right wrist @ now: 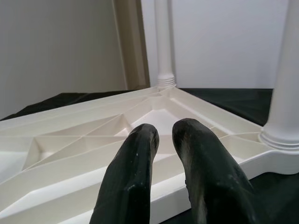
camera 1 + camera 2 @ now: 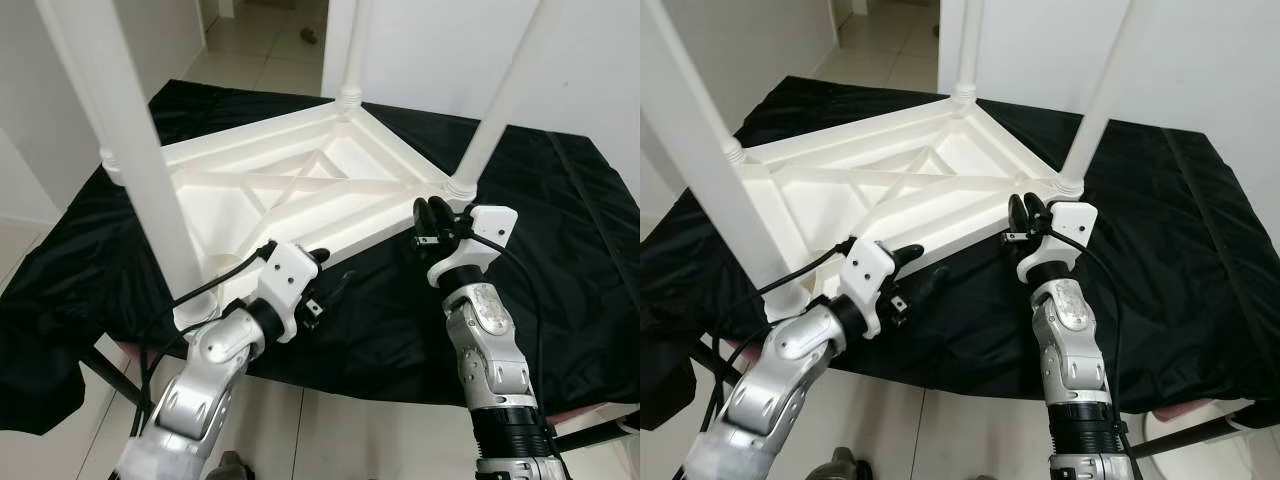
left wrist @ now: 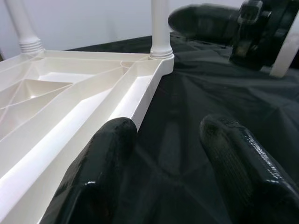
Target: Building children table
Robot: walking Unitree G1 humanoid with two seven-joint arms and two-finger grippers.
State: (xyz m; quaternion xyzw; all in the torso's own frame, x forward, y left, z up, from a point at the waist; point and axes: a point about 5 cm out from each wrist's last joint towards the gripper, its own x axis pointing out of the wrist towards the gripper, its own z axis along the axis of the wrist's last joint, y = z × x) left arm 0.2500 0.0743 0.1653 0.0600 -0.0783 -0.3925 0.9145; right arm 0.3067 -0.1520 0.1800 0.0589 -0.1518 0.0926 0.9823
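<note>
A white plastic children table [image 2: 290, 190] is lying upside down on the worktop [image 2: 560, 250], which a black cloth [image 2: 380, 320] is covering. The table is resting toward the worktop's left side, and its near edge is running diagonally not far from the worktop's near edge. Its ribbed underside is facing up. Four white legs are standing upright from its corners: the near-left leg [image 2: 120, 130], the far-left leg [image 3: 21, 23], the far leg [image 2: 357, 45] and the right leg [image 2: 505, 100].

The left claw [image 2: 332, 283] is reaching over the cloth beside the table's near edge. Its two black fingers [image 3: 107, 163] are spread apart; in the left wrist view one finger is lying against the white rim and the other is over the black cloth.

The right claw [image 2: 431, 214] is hovering just beside the corner where the right leg is standing. Its fingers [image 1: 135, 172] are pressed nearly together, with only a narrow gap, and they are pinching nothing. They are pointing over the table's near rim toward the ribbed inside.

A pale tiled floor [image 2: 260, 50] is lying beyond the worktop's far edge.
</note>
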